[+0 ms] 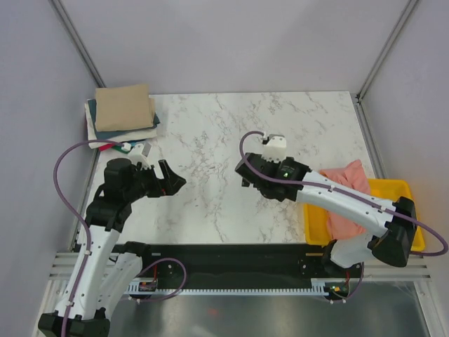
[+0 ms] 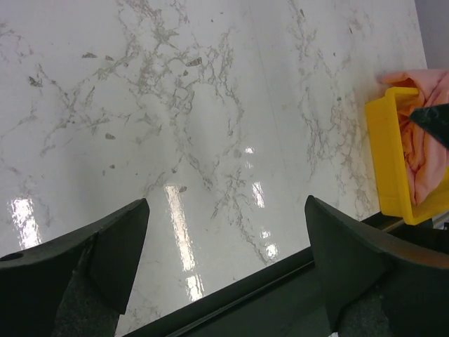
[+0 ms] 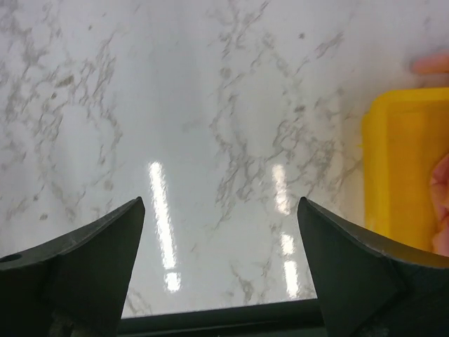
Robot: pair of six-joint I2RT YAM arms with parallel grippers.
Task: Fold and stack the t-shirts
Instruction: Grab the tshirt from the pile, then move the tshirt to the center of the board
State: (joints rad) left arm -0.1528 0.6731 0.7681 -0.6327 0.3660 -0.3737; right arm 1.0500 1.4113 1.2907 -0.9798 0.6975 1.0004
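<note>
A stack of folded t-shirts (image 1: pixel 125 111) lies at the table's far left corner, a tan one on top with white and dark teal edges under it. A salmon-pink t-shirt (image 1: pixel 349 191) lies crumpled in and over the yellow tray (image 1: pixel 405 188) at the right; it also shows in the left wrist view (image 2: pixel 424 151) and the right wrist view (image 3: pixel 442 210). My left gripper (image 1: pixel 168 181) (image 2: pixel 224 232) is open and empty above bare marble at the near left. My right gripper (image 1: pixel 245 177) (image 3: pixel 221 232) is open and empty above mid-table, left of the tray.
The yellow tray (image 2: pixel 389 161) (image 3: pixel 400 175) stands at the table's near right edge. The black front rail (image 1: pixel 231 256) runs along the near edge. Grey walls and frame posts enclose the white marble table (image 1: pixel 210 133).
</note>
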